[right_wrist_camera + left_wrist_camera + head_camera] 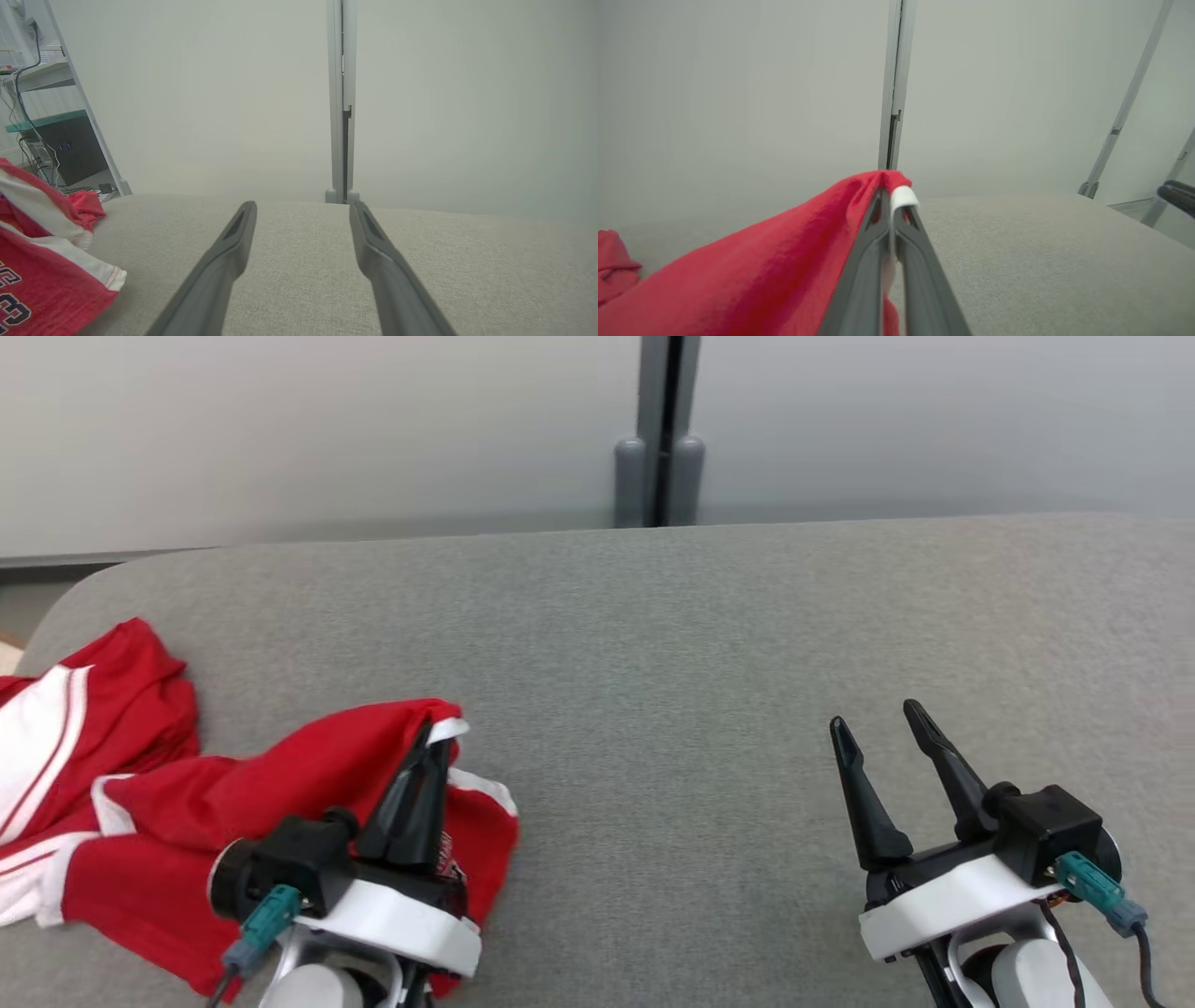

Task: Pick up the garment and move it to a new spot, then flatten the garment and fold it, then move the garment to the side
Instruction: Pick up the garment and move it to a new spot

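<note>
1. Left gripper (434,735) is clamped on the white-trimmed hem of the garment (168,803), holding that edge above the grey table (672,653).
2. Red jersey cloth, white stripes, dark lettering, crumpled at the table's left end.
3. Right gripper (874,717) hovers near the table's right end, jaws wide and empty.
4. Garment's length runs along the table, left to right.

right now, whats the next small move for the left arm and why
Probably lay the garment down on the table and let go of it: the left end effector is shut on its white-trimmed edge, while most of it lies bunched at the left edge.
</note>
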### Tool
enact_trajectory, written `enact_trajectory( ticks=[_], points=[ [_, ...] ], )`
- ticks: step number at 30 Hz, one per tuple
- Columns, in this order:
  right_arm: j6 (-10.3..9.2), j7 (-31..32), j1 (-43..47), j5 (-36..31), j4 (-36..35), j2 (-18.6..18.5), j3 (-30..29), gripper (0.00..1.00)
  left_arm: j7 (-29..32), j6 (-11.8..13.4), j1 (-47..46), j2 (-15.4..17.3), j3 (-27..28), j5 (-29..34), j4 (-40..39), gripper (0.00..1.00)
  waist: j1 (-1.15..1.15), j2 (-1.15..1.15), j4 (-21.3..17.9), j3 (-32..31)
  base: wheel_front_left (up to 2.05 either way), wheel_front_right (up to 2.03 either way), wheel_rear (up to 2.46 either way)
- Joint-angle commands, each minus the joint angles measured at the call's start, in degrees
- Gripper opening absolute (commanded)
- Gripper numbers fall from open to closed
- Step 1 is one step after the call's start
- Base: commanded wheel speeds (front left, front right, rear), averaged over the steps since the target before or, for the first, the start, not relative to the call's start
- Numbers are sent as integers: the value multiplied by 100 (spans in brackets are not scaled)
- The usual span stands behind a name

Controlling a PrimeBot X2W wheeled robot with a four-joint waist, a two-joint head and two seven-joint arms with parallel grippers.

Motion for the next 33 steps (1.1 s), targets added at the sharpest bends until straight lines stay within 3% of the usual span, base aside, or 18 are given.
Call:
enact_trajectory(
  ticks=[1, 10, 17, 18, 19, 26, 33],
  points=[
    [0, -41, -40, 34, 8, -7, 39, 100, 8, -15, -109, 23, -45, -4, -12, 0, 0, 0, -455, 132, 0, 0, 0],
    [-1, -253, -224, 133, 123, 72, -61, 100, 93, -163, -1066, 13, -1024, -30, 265, 0, 0, 0, -1885, 775, 0, 0, 0],
    [0, -528, -237, 262, 337, 188, -263, 100, 250, -241, -1654, 17, -1458, -70, 795, 0, 0, 0, -2406, 1260, 0, 0, 0],
    [0, -555, -263, 279, 364, 192, -261, 100, 274, -250, -1717, 15, -1495, -53, 895, 17, 0, 0, -2425, 1312, 0, 0, 0],
    [0, -589, -284, 278, 391, 199, -256, 100, 257, -255, -1765, 17, -1533, -20, 986, 100, 0, 0, -2428, 1340, 0, 0, 0],
    [0, -677, -400, 154, 521, 223, -213, 100, -37, -258, -1816, 114, -1641, 2, 1278, 100, 0, 0, -2139, 1267, 0, 0, 0],
    [0, -599, -420, 23, 514, 186, -240, 100, -304, -68, -1579, 227, -1411, -109, 1076, 100, 0, 0, -1682, 966, 0, 0, 0]
  ],
)
